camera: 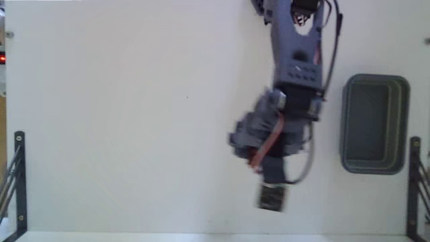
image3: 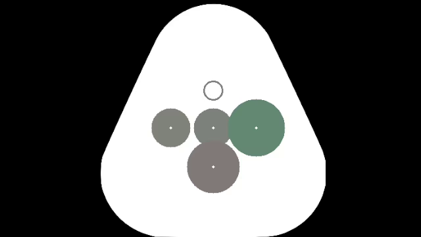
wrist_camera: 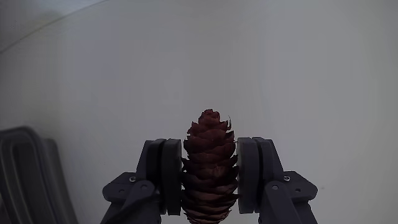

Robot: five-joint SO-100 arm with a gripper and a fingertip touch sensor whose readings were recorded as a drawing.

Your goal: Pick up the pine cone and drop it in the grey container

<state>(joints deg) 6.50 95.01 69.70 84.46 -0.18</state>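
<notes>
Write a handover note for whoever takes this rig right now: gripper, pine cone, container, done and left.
Gripper: shut on the pine cone, one pad on each side, cone tip pointing out past the fingers.
Grey container: on the white table, at the right in the fixed view, empty as far as can be seen, clear of the arm.
Done: cone grasped.
Left: carry it over the container and release.

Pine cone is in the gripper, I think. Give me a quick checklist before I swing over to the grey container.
1. Grip: the pine cone sits between both fingers of the gripper in the wrist view: ok.
2. Cone centred, upright between the pads: ok.
3. Grey container empty and unobstructed in the fixed view: ok.
4. Arm over the container: not ok, it is left of it.
5. Cone clear of the table: ok.
</notes>
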